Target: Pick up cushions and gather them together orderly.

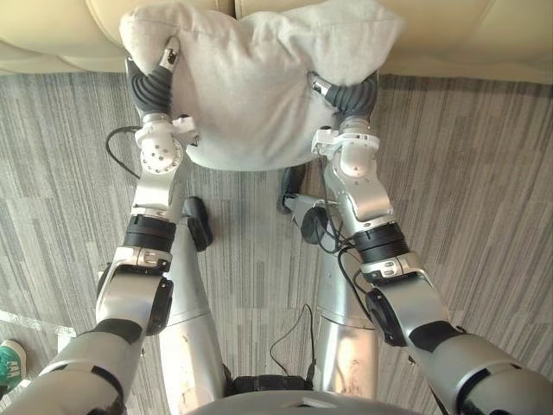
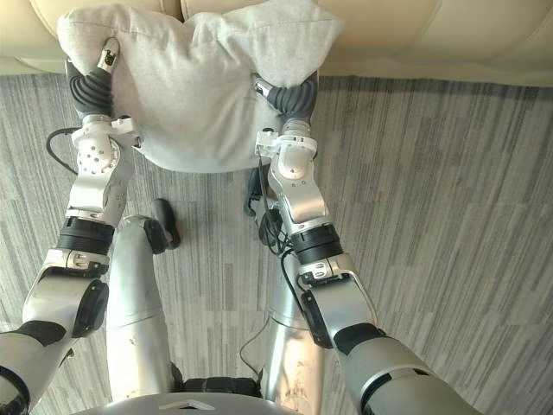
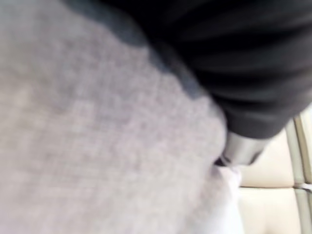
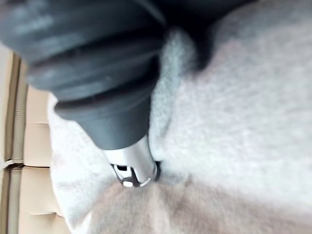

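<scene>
— Where is this?
— A room floored in streaked grey carpet (image 1: 484,173). A cream padded sofa (image 1: 484,35) runs along the top of the frame, and a green-and-white shoe (image 1: 7,363) peeks in at the lower left edge.
— And the cushion?
— The grey cushion (image 1: 251,86) hangs top centre, in front of the sofa and above the carpet, held at both sides. The left hand (image 1: 152,86) grips its left edge and the right hand (image 1: 352,97) its right edge. Each thumb presses into the upper face, denting the fabric. The fingers go out of sight beneath, so the cushion is pinched between thumb and fingers.
</scene>
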Robot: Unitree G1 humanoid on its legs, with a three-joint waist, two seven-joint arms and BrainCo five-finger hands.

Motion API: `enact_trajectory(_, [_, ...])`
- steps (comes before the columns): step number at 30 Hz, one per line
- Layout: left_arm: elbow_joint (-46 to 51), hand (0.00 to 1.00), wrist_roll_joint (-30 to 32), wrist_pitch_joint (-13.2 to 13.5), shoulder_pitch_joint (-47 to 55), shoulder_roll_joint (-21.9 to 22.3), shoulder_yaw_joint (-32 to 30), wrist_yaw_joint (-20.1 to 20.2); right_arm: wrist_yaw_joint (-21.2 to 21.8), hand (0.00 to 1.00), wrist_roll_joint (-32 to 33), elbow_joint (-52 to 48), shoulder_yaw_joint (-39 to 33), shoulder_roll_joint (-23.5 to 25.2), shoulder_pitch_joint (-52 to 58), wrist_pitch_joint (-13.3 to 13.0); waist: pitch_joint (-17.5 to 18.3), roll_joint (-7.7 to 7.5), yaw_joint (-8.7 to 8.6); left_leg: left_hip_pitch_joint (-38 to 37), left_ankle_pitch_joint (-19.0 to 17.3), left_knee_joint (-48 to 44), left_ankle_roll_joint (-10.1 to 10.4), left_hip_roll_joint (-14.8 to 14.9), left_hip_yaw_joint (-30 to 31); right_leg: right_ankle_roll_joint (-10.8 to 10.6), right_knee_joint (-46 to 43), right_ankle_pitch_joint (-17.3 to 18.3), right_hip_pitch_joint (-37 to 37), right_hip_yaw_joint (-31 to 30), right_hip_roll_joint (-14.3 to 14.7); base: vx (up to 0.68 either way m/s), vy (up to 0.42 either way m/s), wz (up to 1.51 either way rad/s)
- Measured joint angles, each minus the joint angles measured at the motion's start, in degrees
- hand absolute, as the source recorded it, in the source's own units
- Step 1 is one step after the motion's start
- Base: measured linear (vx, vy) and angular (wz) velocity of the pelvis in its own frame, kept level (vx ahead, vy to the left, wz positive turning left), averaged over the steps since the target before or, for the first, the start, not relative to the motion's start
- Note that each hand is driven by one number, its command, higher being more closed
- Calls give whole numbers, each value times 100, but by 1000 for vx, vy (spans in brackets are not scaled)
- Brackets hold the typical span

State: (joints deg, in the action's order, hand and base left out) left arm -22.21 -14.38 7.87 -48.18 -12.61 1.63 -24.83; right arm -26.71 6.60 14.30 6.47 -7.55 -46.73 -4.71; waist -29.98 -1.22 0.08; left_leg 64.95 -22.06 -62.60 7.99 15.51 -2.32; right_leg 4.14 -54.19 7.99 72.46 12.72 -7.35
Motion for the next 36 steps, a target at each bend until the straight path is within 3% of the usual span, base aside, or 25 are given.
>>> enact_trajectory(6, [604, 100, 182, 29, 924, 363, 354, 4, 10, 100, -16, -552, -2, 153, 915, -13, 66, 3, 22, -1630, 35, 881, 4, -26, -240, 88, 694, -81, -1502, 53, 70, 51, 1, -2])
enact_trajectory(7, [732, 100, 205, 95, 1394, 563, 433, 4, 12, 100, -32, -657, 13, 235, 1340, -51, 680, -4, 16, -1669, 50, 1095, -5, -68, -303, 41, 858, -56, -1504, 35, 64, 68, 23, 0])
enact_trajectory(8, [883, 100, 203, 127, 1625, 640, 476, 4, 13, 100, -35, -755, 15, 270, 1537, -98, 836, 0, 23, -1819, 64, 1213, -5, -78, -343, 25, 947, -55, -1641, 36, 68, 134, 45, 1])
enact_trajectory(11, [1511, 100, 90, 283, 2424, 870, 629, 6, 35, 100, -196, -1259, 151, 281, 2204, -175, 871, -7, 65, -3026, 80, 1751, 2, -138, -482, -10, 1287, -35, -2732, 64, 69, 138, 51, -2])
enact_trajectory(15, [2213, 100, -69, 473, 3454, 916, 728, 10, 56, 100, -494, -1920, 615, 262, 3129, -245, 1239, -3, 125, -4051, 212, 2438, -25, -236, -672, -153, 1854, -94, -3660, 39, 94, 99, 45, -4])
enact_trajectory(20, [2757, 100, -356, 698, 4443, 903, 1015, 14, 272, 100, -932, -2330, 915, 252, 4046, -294, 2021, -11, 175, -5163, 718, 3868, -85, -502, -929, -356, 3075, -509, -4627, -70, 169, 88, 55, -7])
enact_trajectory(23, [2836, 100, -356, 733, 4618, 832, 1203, 14, 290, 100, -934, -2312, 915, 164, 4169, -295, 2198, 47, 99, -5754, 1102, 4730, -145, -674, -1066, -409, 3817, -910, -5126, -124, 214, 95, 59, -8])
enact_trajectory(31, [2842, 100, -356, 732, 5006, 743, 1475, 96, 501, 100, -933, -2228, 920, -257, 4269, -298, 2511, 91, -40, -6440, 1215, 5271, -197, -782, -1195, -495, 4927, -1460, -5977, -291, 367, 43, 67, -12])
enact_trajectory(36, [2841, 100, -357, 721, 5040, 642, 1579, 134, 501, 100, -930, -2179, 920, -280, 4350, -300, 2495, 117, -58, -6240, 1028, 4758, -254, -734, -1163, -501, 5076, -1568, -6069, -330, 387, -55, 46, -1])
